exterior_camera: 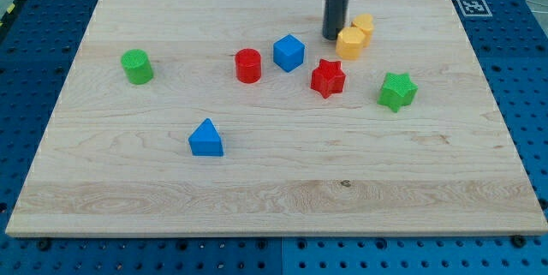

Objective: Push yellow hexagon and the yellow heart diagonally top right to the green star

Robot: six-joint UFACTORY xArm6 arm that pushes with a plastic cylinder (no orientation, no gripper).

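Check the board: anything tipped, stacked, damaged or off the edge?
Nothing stands out. All blocks sit flat on the wooden board. My tip touches the yellow hexagon, which sits against the yellow heart.

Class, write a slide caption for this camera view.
My tip beside two touching yellow blocks, green star lower right.

A: Where is my tip (pixel 332 37)?
B: It touches the left side of the yellow hexagon (pixel 350 43); the yellow heart (pixel 363 26) is just behind.
A: The green star (pixel 397 92)?
B: Lower right, apart.
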